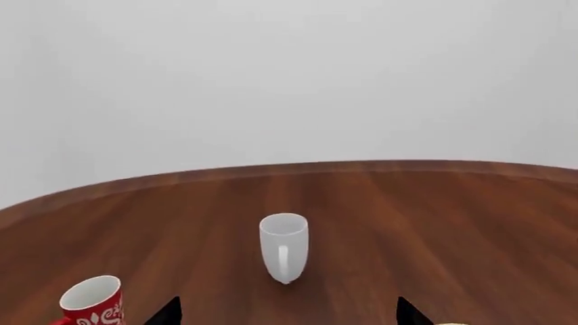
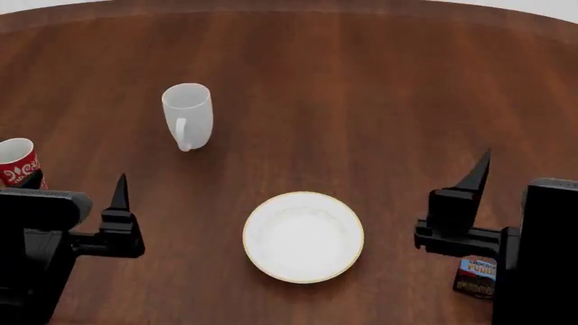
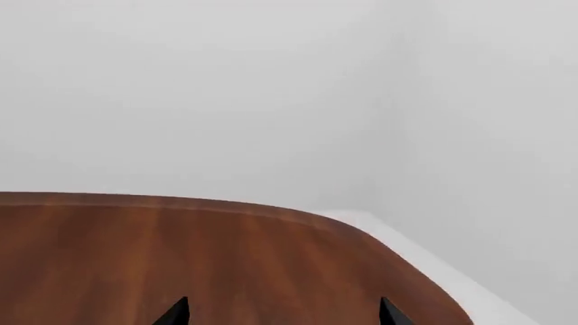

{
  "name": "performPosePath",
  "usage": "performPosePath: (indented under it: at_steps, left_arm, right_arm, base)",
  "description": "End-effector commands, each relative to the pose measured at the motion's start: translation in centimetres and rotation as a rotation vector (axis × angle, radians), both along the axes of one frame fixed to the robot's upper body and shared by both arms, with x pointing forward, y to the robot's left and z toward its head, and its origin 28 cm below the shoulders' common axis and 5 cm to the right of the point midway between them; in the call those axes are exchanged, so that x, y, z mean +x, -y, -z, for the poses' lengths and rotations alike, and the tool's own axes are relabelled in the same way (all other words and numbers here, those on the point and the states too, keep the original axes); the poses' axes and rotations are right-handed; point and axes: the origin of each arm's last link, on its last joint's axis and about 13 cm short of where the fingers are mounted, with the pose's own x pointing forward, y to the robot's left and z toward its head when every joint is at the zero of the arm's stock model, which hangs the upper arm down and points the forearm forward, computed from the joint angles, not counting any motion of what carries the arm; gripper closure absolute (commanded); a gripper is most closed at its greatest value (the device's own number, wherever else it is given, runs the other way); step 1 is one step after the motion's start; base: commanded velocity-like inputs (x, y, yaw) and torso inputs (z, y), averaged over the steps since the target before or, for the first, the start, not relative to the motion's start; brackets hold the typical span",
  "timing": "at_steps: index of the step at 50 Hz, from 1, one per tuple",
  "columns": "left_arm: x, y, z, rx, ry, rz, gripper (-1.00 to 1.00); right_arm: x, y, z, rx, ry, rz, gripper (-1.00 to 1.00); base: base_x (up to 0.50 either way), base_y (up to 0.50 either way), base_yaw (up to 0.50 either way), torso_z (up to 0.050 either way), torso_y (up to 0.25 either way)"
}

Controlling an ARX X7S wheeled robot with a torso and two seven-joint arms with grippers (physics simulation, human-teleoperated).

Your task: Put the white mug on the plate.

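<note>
The white mug point(image 2: 187, 115) stands upright on the wooden table, left of centre, handle turned toward me; it also shows in the left wrist view point(image 1: 283, 247). The plate point(image 2: 304, 236), white with a thin gold rim, lies empty near the front, between my arms. My left gripper point(image 1: 289, 319) is open and empty, its jaws wide apart, well short of the mug and pointing at it. My right gripper point(image 3: 283, 318) is open and empty, right of the plate, over bare table.
A red mug with a white pattern point(image 2: 18, 162) stands at the left edge by my left arm, also in the left wrist view point(image 1: 92, 301). A small pudding packet point(image 2: 476, 276) lies by my right arm. The table's curved far edge point(image 3: 271, 210) ends at a white wall.
</note>
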Motion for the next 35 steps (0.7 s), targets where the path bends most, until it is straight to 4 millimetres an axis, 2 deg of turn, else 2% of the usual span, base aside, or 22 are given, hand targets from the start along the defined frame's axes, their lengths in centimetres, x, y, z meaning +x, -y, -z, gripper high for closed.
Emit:
performPosePath:
  at_steps: [1, 17, 23, 35]
  left_arm:
    - [1.2, 0.0, -0.4, 0.009, 0.004, 0.002, -1.00]
    - [1.5, 0.0, 0.2, 0.012, -0.008, 0.004, -1.00]
    - [1.5, 0.0, 0.3, 0.009, -0.011, 0.007, -1.00]
    - [1.8, -0.1, -0.8, 0.003, -0.011, 0.026, -1.00]
  right_arm:
    - [-0.9, 1.9, -2.8, -0.006, -0.001, 0.137, -1.00]
    - [-1.7, 3.8, -3.5, 0.033, 0.002, 0.230, -1.00]
    - [-2.7, 4.3, -3.5, 0.042, 0.017, 0.266, -1.00]
    - [-3.7, 4.9, -3.3, 0.052, 0.015, 0.302, -1.00]
  base:
    - [0.00, 0.00, 0.00, 0.000, 0.000]
    - [0.00, 0.00, 0.00, 0.000, 0.000]
    - [0.00, 0.00, 0.00, 0.000, 0.000]
    - [0.00, 0.00, 0.00, 0.000, 0.000]
